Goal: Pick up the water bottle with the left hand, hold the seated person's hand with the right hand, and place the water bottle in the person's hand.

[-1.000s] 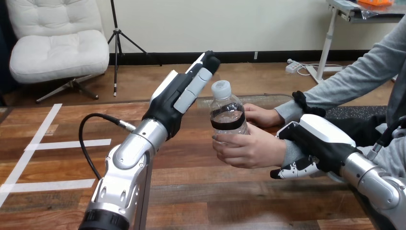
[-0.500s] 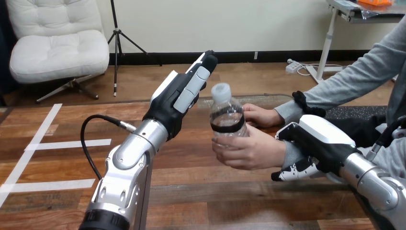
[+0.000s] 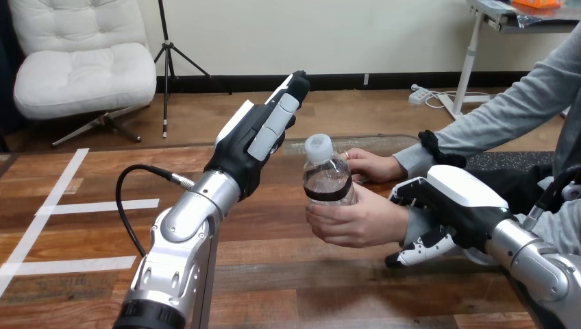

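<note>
Left hand is raised at upper centre of frame, fingers straight, holding nothing. It sits just left of the bottle and apart from it. The bottle is near upright at centre frame, above the worktop, gripped round its lower half by the person's hand. Right hand, at lower right, lies over the person's wrist, fingers curled beneath it. The person's second hand lies behind the bottle.
</note>
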Available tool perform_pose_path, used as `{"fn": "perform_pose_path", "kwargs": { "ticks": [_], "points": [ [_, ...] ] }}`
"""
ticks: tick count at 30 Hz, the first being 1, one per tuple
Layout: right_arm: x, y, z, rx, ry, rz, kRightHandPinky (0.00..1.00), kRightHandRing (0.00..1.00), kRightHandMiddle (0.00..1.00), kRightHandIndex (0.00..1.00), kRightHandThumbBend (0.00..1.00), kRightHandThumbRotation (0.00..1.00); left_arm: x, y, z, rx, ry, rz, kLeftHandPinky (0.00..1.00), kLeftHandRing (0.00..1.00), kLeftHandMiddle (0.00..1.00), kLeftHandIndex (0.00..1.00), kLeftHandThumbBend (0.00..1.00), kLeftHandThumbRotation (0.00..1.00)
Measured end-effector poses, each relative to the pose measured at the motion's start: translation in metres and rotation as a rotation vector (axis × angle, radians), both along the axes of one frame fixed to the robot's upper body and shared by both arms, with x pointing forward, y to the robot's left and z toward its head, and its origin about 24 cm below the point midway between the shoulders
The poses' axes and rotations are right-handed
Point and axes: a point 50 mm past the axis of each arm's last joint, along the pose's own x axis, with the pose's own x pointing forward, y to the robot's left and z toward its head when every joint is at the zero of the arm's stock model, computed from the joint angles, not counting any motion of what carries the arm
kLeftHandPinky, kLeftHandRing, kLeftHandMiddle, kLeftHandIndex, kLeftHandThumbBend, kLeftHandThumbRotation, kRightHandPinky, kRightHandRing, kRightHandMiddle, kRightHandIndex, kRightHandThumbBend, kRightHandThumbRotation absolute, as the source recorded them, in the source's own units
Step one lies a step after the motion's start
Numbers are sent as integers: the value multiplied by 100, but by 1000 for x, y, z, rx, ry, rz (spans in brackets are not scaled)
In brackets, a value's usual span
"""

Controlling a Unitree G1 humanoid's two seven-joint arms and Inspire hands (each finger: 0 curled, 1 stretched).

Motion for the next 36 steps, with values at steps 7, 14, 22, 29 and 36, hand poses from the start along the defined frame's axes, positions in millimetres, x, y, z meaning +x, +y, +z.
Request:
{"fn": "perform_pose_path", "kwargs": {
  "ticks": [7, 14, 22, 29, 36],
  "points": [
    [1, 1, 2, -3, -9, 4, 60, 67, 71, 73, 100, 41, 0, 0, 0, 0, -9, -1, 100, 100, 100, 100, 100, 100],
    [1, 3, 4, -1, -22, 12, 62, 70, 73, 74, 100, 45, 0, 1, 1, 0, -11, 0, 100, 100, 100, 100, 100, 100],
    [1, 4, 5, 2, -28, 15, 67, 73, 74, 76, 100, 51, 0, 1, 1, 2, -11, 1, 100, 100, 100, 100, 100, 100],
    [1, 5, 6, 6, -34, 22, 73, 76, 78, 78, 100, 58, 0, 2, 0, 2, -10, 1, 100, 100, 100, 100, 100, 100],
    [1, 4, 5, 5, -31, 22, 78, 80, 82, 82, 100, 64, 0, 2, -1, 4, -7, 2, 100, 100, 100, 100, 100, 100]
  ]
}}
